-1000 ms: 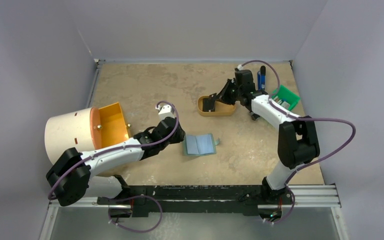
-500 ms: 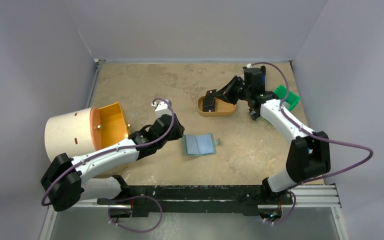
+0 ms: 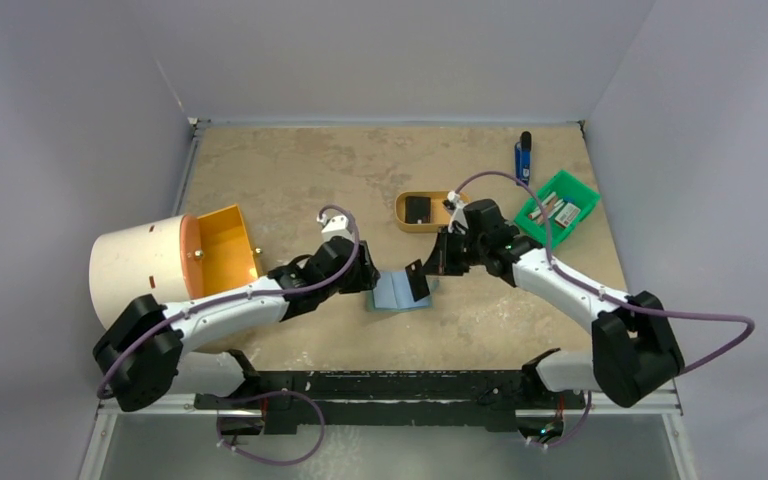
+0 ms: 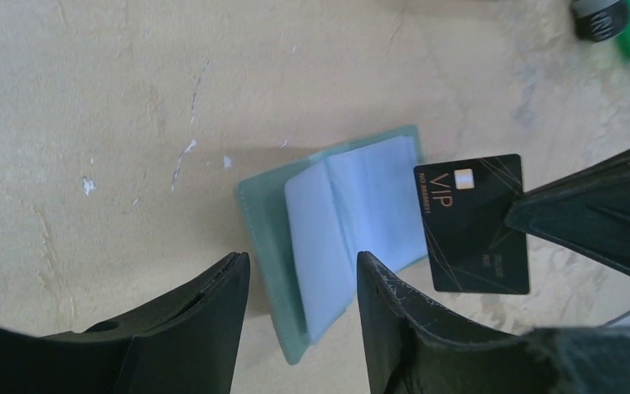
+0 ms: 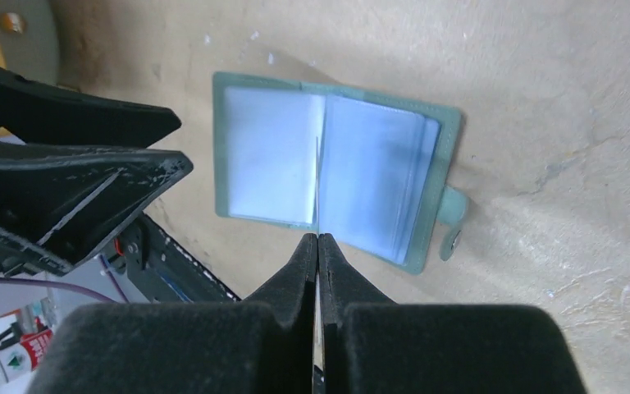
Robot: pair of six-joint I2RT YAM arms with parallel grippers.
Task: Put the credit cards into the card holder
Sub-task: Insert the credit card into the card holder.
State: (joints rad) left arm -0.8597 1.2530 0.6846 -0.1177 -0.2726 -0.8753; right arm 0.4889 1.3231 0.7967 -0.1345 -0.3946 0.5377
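The sage-green card holder (image 3: 392,291) lies open on the table, its clear sleeves up and the snap tab (image 5: 453,215) on its right edge. It also shows in the left wrist view (image 4: 328,238) and the right wrist view (image 5: 271,164). My right gripper (image 3: 436,262) (image 5: 318,238) is shut on a black VIP credit card (image 3: 417,281) (image 4: 474,223). It holds the card on edge just above the holder's middle fold. My left gripper (image 3: 368,276) (image 4: 302,261) is open, its fingers either side of the holder's left edge. Another dark card (image 3: 418,208) lies in the tan oval tray (image 3: 426,228).
A white cylinder (image 3: 138,265) with an orange box (image 3: 224,243) lies at the left. A green bin (image 3: 580,190) with small items and a blue pen (image 3: 523,157) are at the back right. Grey walls enclose the table.
My right gripper lifted the black card out of the tan tray and carried it forward and left to the open holder. My left gripper stayed close to the holder's left edge.
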